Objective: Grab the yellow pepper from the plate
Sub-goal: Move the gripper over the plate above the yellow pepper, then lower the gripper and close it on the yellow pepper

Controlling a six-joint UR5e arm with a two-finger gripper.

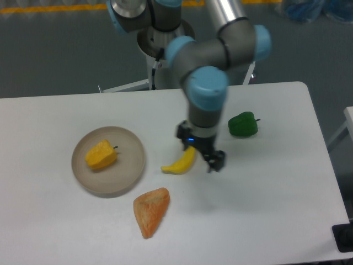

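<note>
Yellow pepper [101, 155], a small blocky yellow-orange toy with a thin dark stem, lies on the round flat beige plate [126, 178], slightly left of the dish's centre, nothing touching it. Plate rests on the white desk [265, 199], left half.

Two-finger hand [203, 156] hangs to the right of the plate, well apart from the pepper, just beside the banana's upper end. It grasps nothing; fingers appear parted, though the view is too coarse to be certain.

Judgement of step: approach not yet made; pick-up not begun. Next move calls for travel leftward over the plate, hand spread wide enough for the blocky body, descent onto the pepper clear of the rim, then closing and lifting.

Count on desk:
- yellow pepper: one
- plate: one
- long curved yellow banana [180, 162]: one
- orange wedge-shaped piece [151, 211]: one
- glossy green pepper [242, 124]: one
- arm with hand: one
</note>
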